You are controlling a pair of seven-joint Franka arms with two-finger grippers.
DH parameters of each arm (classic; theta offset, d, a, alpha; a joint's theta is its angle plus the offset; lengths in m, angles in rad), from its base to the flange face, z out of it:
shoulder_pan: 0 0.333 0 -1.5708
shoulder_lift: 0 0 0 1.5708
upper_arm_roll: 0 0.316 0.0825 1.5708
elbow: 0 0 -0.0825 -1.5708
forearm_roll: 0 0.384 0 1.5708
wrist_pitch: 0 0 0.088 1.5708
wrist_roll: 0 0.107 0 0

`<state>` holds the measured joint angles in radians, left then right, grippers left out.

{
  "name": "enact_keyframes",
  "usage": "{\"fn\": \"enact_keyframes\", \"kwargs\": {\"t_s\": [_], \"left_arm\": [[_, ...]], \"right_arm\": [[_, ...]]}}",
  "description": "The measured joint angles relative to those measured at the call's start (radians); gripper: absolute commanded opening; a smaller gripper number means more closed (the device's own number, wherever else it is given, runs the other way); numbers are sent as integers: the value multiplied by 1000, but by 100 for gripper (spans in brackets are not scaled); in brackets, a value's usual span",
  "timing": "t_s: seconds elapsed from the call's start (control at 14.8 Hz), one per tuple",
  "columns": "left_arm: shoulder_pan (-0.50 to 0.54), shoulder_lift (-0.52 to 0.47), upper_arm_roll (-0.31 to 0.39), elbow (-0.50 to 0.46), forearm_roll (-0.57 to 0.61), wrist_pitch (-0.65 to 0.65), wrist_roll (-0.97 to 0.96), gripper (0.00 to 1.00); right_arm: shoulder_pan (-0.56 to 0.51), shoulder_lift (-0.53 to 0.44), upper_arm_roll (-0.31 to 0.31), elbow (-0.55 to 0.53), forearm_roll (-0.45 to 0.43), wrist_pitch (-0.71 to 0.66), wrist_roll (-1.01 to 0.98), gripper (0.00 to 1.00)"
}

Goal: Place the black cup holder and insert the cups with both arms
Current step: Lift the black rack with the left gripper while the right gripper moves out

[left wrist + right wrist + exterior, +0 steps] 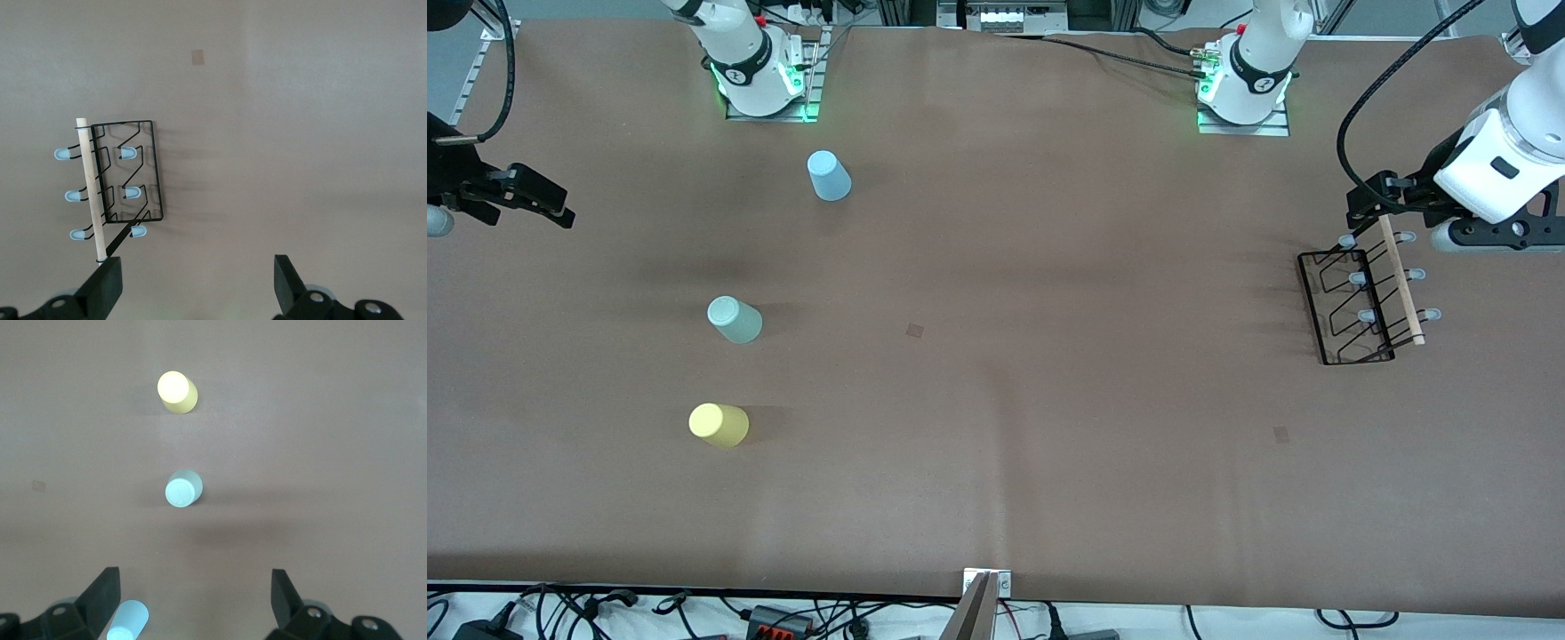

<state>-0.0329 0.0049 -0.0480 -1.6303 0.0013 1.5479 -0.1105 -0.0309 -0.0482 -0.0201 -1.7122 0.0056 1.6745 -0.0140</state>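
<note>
Fingers of the left gripper (193,283) stand wide with nothing between them, hanging over the table's left-arm end just by the black cup holder (1359,304); in the left wrist view one finger sits close to the end of the wooden rod handle (90,190), apart from it. The right gripper (193,600) is equally spread and empty, waiting at the right-arm end of the table. The step in hand looks like the first grasp of the rack: best to centre the fingers across the rod, clear of the pale-tipped prongs (132,153), close firmly, and lift without tilting so the thin wire frame does not swing. The rack holds nothing on any prong. The cups stand upside down on the brown table (1049,444) toward the right-arm end, well apart from the rack: light blue cup (829,175) farthest from the front camera, pale green cup (735,320) between, yellow cup (719,425) nearest.
</note>
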Motion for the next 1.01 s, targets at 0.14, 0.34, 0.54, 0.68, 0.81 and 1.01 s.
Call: {"fn": "enact_keyframes", "kwargs": {"t_s": [0.14, 0.34, 0.54, 0.68, 0.81, 1.01], "left_arm": [[1, 0, 0, 0, 0, 0, 0, 100], [1, 0, 0, 0, 0, -1, 0, 100], [4, 6, 1, -7, 0, -3, 0, 100], [28, 25, 6, -18, 1, 1, 30, 100], [82, 63, 9, -32, 2, 36, 89, 100], [131, 83, 11, -145, 2, 192, 141, 100]], "right_arm": [[0, 0, 0, 0, 0, 0, 0, 100], [0, -1, 0, 0, 0, -1, 0, 100], [0, -1, 0, 0, 0, 0, 0, 100], [0, -1, 0, 0, 0, 1, 0, 100], [0, -1, 1, 0, 0, 1, 0, 100], [0, -1, 1, 0, 0, 1, 0, 100]]}}
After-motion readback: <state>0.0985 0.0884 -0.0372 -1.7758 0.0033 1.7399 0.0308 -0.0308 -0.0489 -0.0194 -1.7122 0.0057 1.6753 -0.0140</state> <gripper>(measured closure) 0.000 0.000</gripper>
